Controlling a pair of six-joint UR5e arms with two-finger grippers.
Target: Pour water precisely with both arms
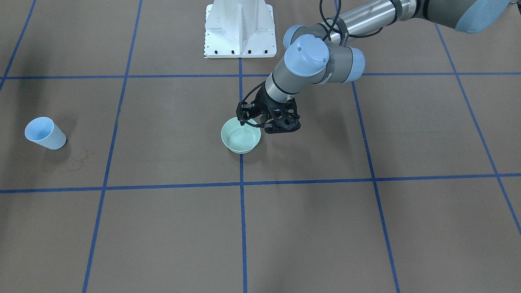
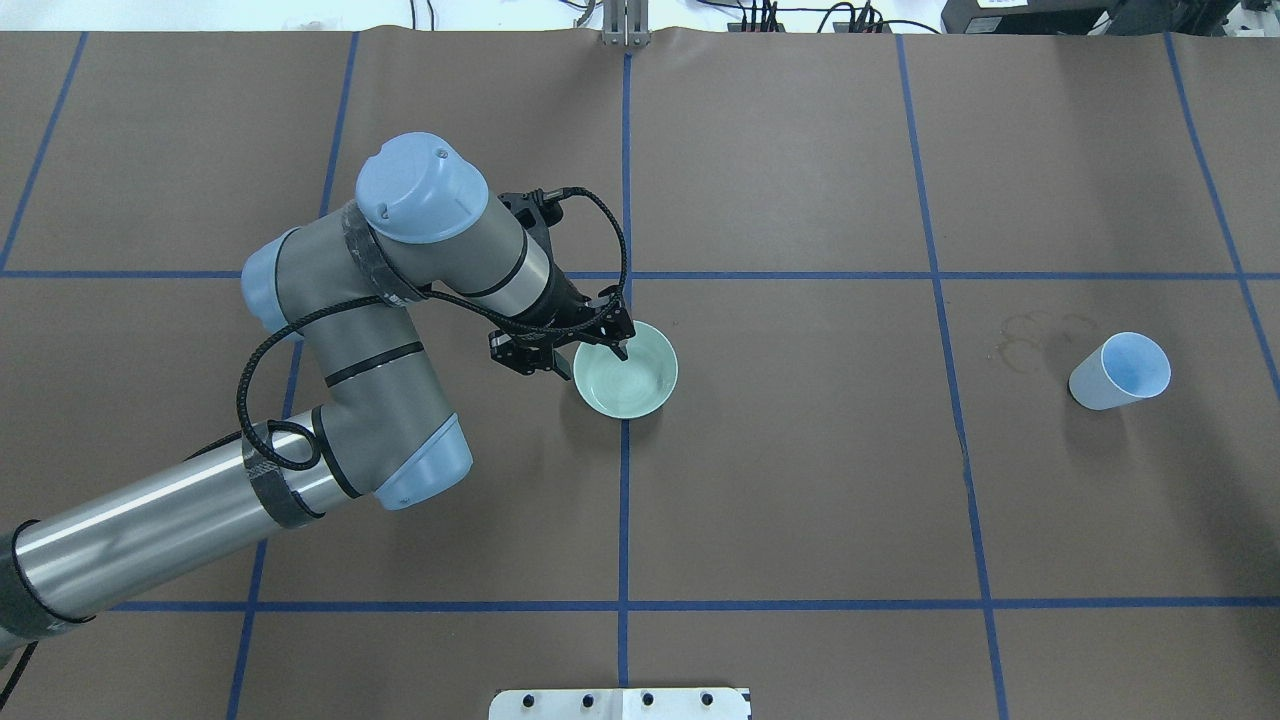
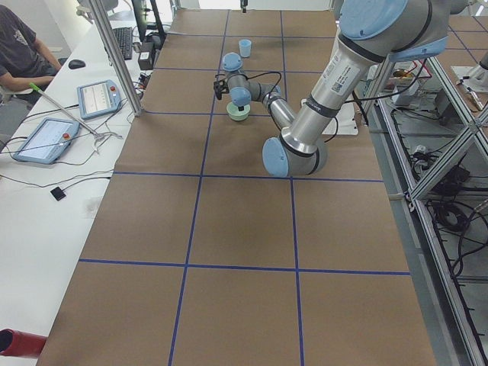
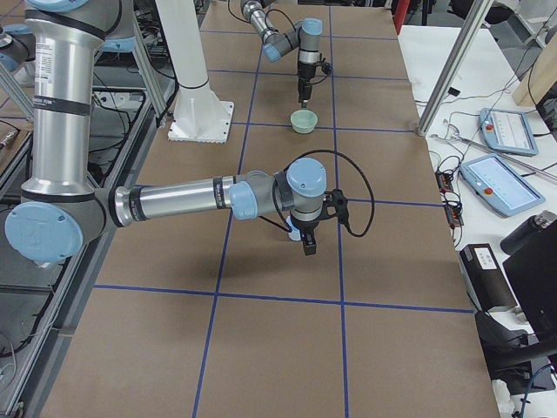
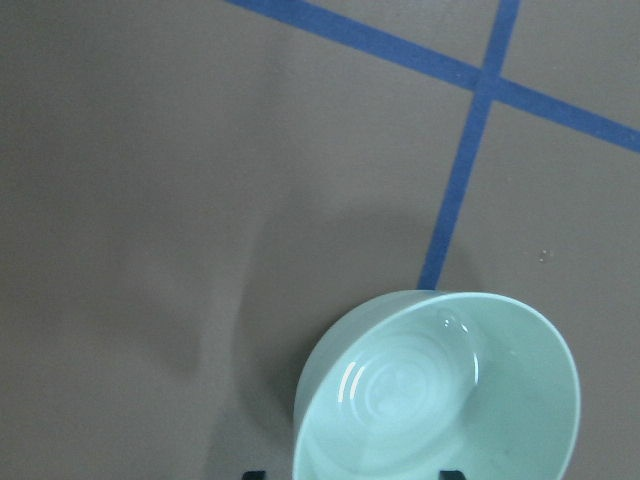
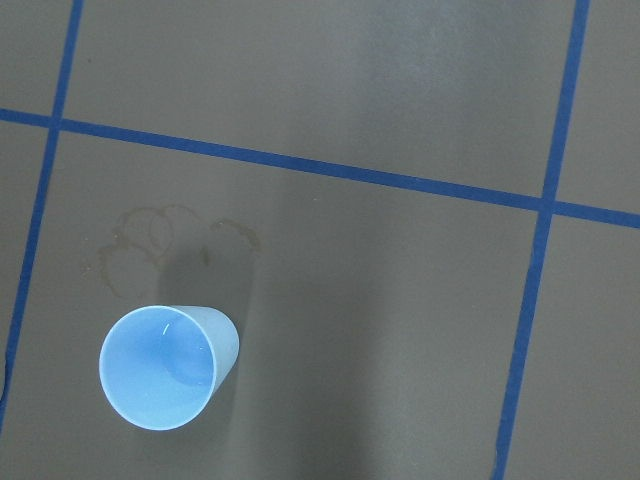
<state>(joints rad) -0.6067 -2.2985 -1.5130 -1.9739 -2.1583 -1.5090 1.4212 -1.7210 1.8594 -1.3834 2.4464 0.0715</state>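
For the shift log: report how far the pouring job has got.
Done: the bowl lifted and set back down; the blue cup and green bowl stand on the table. In hand: the left hand is open astride the bowl's rim. Left: only drawing the open left hand away from the bowl.

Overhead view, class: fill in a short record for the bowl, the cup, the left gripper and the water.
bowl: pale green, upright, on the central blue tape line
cup: light blue, upright, far on the robot's right, beside ring stains
left gripper: open, fingers straddling the bowl's rim
water: none clearly visible
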